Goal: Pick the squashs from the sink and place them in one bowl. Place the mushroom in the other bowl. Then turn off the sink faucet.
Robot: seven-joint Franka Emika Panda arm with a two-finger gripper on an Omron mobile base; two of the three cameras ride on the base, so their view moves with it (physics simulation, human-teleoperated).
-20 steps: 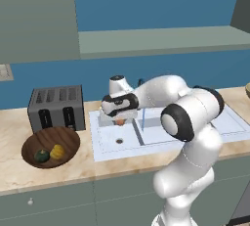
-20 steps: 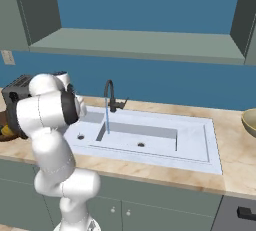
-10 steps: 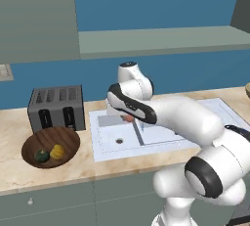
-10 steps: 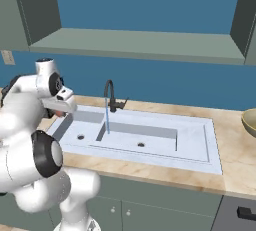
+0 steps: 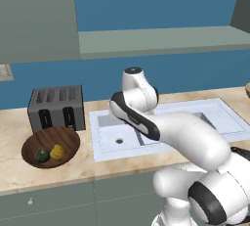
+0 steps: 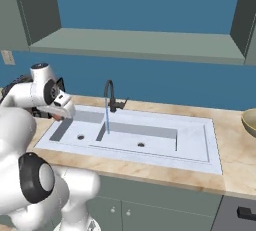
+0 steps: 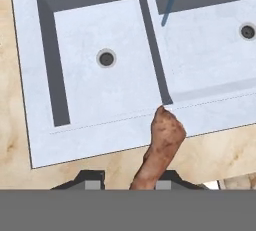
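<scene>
Hand view: gripper (image 7: 127, 182) apparently holds mushroom (image 7: 162, 147) above sink (image 7: 100, 125).

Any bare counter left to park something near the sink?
Free: counter strip along the sink front rim, and the stretch between sink and olive bowl. Both basins are bare, though water runs into the right one. Crowded: toaster and wooden bowl with both squashes. The gripper holds the mushroom.
</scene>
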